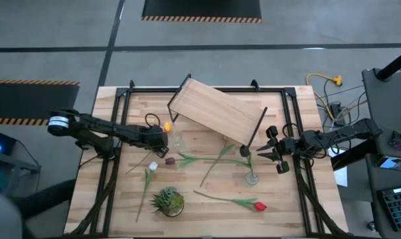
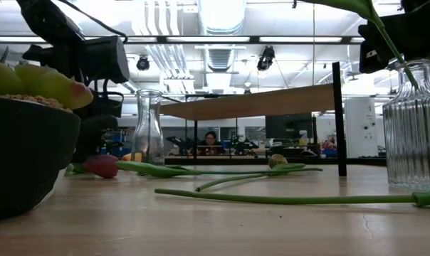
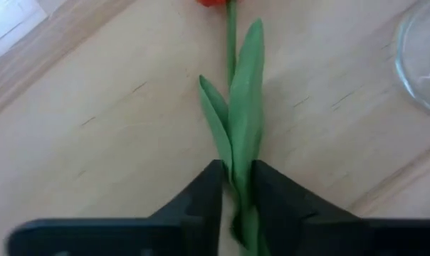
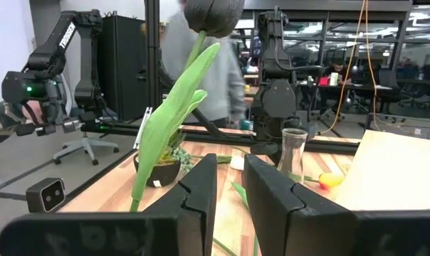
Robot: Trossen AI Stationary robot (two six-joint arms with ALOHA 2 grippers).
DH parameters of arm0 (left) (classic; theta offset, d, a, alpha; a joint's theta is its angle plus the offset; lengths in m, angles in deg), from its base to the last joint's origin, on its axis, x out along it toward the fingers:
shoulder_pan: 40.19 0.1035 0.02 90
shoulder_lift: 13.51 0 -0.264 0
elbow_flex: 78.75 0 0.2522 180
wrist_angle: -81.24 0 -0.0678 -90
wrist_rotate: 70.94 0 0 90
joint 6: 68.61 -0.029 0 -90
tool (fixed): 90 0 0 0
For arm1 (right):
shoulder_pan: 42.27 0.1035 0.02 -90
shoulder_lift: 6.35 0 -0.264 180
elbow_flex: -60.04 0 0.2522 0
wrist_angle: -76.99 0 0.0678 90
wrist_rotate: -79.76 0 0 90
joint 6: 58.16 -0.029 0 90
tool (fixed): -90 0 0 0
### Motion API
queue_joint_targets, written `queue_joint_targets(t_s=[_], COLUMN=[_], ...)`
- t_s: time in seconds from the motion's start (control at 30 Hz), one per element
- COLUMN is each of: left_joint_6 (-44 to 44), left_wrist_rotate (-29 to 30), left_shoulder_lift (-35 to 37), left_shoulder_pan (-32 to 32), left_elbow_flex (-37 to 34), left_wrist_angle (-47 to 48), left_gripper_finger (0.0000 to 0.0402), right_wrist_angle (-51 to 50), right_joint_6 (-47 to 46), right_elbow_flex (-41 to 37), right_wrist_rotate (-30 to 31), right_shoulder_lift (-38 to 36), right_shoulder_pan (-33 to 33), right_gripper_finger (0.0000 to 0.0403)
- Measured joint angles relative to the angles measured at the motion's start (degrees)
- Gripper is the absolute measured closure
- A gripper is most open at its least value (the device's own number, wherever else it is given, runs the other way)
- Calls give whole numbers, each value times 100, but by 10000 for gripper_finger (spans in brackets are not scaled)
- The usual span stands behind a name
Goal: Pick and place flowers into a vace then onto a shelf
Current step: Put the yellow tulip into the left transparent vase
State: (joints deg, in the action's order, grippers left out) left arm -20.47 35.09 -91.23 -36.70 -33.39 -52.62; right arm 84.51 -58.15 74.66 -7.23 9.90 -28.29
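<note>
My left gripper [image 1: 162, 138] [image 3: 238, 171] is shut on a tulip whose yellow-orange head [image 1: 166, 126] lies beside a clear bottle vase [image 1: 176, 139] [image 2: 149, 128]. My right gripper [image 1: 267, 151] [image 4: 231, 171] hovers open by a narrow gap, with nothing between its fingers. Just outside one of its fingers rises the dark maroon tulip [image 4: 211, 14], whose stem stands in a ribbed glass vase [image 1: 252, 177] [image 2: 414, 135]. White [image 1: 152, 166], pink [image 1: 169, 160] and red [image 1: 259, 206] tulips lie flat on the table. The shelf [image 1: 217, 111] stands skewed at the far side. My left gripper pinches the tulip's stem and long leaf [image 3: 243, 153] together between its two fingers, below the head. The fingers [image 3: 201, 192] come slanting down from the table's left. The flower stretches away from the fingertips about level, close to the tabletop.
A small potted plant [image 1: 168, 201] [image 2: 23, 142] sits near the table's near edge. Another green stem [image 1: 217, 160] lies mid-table between the two vases. The shelf's black leg [image 1: 257, 129] comes down close to my right gripper. A person shows in the room behind.
</note>
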Motion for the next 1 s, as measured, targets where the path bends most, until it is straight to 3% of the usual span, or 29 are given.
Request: queue_joint_targets(t_s=[0.13, 0.43, 0.67, 1.0], left_joint_6=[0, -107, -108, -109], left_wrist_rotate=[-11, -185, -203, 63], left_shoulder_lift=[-2, 276, 1001, 2312], left_shoulder_pan=[0, 7, 7, 5], left_elbow_flex=[3, 1, 117, 128], left_wrist_angle=[9, 250, 856, 828], left_gripper_finger=[393, 400, 400, 401], right_wrist_angle=[0, 2, 2, 2], right_joint_6=[2, 2, 2, 17], right_elbow_flex=[0, 0, 0, 2], right_wrist_rotate=[-2, 0, 0, 0], right_shoulder_lift=[0, 0, 0, 2], right_shoulder_pan=[0, -2, 0, 0], right_gripper_finger=[339, 339, 339, 339])
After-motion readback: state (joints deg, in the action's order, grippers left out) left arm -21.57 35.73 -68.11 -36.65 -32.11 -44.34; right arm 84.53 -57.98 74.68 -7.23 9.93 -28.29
